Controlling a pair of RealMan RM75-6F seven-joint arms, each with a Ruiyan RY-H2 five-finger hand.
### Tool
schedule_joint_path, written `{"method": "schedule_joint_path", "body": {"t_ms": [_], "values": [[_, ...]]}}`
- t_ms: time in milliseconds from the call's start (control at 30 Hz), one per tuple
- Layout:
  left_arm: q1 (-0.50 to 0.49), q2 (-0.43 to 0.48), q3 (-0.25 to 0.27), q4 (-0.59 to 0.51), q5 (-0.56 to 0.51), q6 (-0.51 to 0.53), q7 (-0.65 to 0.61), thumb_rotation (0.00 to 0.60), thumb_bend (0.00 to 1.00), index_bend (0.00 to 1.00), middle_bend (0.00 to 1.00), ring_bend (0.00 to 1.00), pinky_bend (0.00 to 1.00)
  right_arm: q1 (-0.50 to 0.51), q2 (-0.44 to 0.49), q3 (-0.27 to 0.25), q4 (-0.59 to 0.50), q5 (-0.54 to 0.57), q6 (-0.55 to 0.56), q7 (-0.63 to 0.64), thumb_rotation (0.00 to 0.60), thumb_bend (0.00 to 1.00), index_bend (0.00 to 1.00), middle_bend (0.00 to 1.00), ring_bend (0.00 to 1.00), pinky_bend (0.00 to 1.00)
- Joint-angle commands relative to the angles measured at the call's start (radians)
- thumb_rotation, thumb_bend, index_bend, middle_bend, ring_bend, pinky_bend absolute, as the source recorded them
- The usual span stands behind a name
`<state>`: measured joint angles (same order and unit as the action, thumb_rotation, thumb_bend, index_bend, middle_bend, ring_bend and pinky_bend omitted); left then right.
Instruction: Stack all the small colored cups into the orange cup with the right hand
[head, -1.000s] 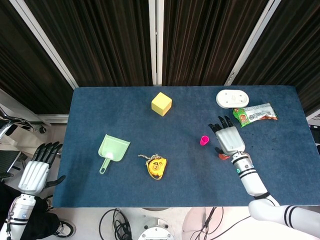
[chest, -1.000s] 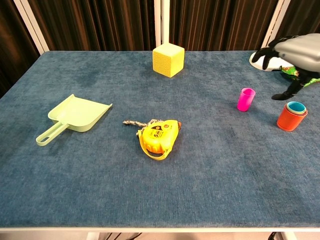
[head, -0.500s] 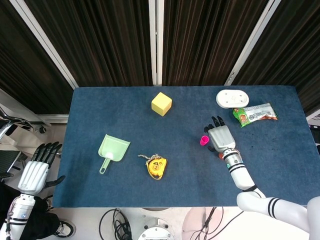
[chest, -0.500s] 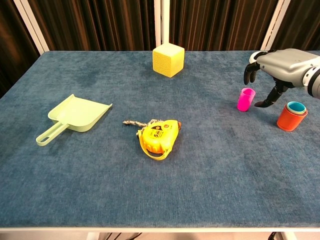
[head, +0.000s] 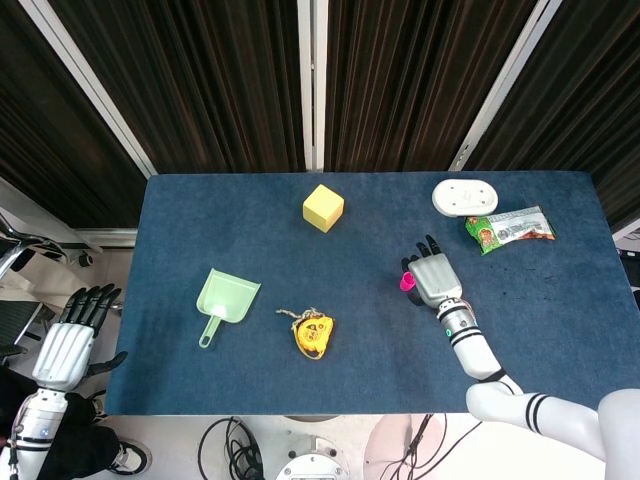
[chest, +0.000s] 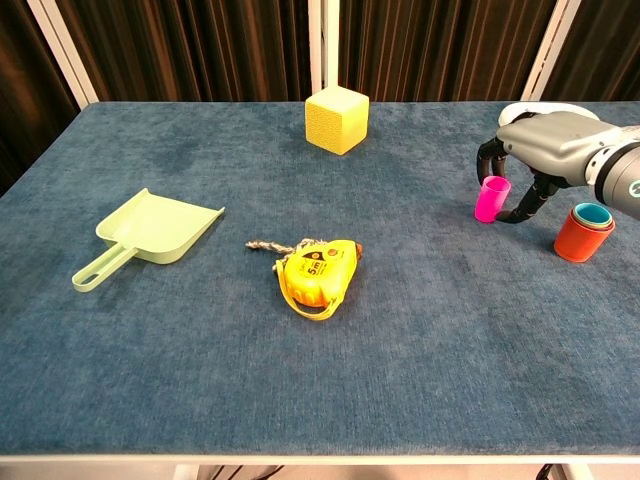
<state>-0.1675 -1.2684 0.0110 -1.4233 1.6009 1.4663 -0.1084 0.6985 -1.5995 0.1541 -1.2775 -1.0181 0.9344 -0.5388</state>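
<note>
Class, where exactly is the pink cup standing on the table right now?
In the chest view the pink cup stands upright at the table's right side, left of the orange cup, with the right hand curled around it from above.

Looks like a lab test rig: my table (head: 250, 370) wears blue cloth, dark slatted curtains (head: 220, 80) behind, loose cables (head: 235, 445) on the floor underneath.

tape measure (chest: 317, 272), near centre: "5m" printed on its yellow face, smaller print below unreadable | snack packet (head: 509, 228), far right: printing too small to read
</note>
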Motion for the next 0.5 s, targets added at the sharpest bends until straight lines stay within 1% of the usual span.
{"method": "schedule_joint_path", "body": {"t_ms": [33, 233, 500], "values": [[-0.001, 0.0, 0.0, 0.001, 0.001, -0.001, -0.001, 0.6, 0.15, 0.04, 0.02, 0.0, 0.0, -0.001, -0.003, -0.004, 0.004, -0.002, 0.001, 0.001, 0.6, 0.16, 0.42, 0.43, 0.14, 0.0], [-0.003, 0.003, 0.0, -0.003, 0.003, -0.002, 0.0, 0.6, 0.15, 0.04, 0.02, 0.0, 0.0, 0.001, -0.015, -0.002, 0.017, -0.006, 0.01, 0.005, 0.6, 0.21, 0.46, 0.45, 0.15, 0.0], [-0.004, 0.01, 0.0, -0.009, 0.003, -0.003, 0.003, 0.6, 0.15, 0.04, 0.02, 0.0, 0.0, 0.002, -0.033, 0.0, 0.04, -0.016, 0.021, 0.013, 0.6, 0.24, 0.58, 0.51, 0.2, 0.0]]}}
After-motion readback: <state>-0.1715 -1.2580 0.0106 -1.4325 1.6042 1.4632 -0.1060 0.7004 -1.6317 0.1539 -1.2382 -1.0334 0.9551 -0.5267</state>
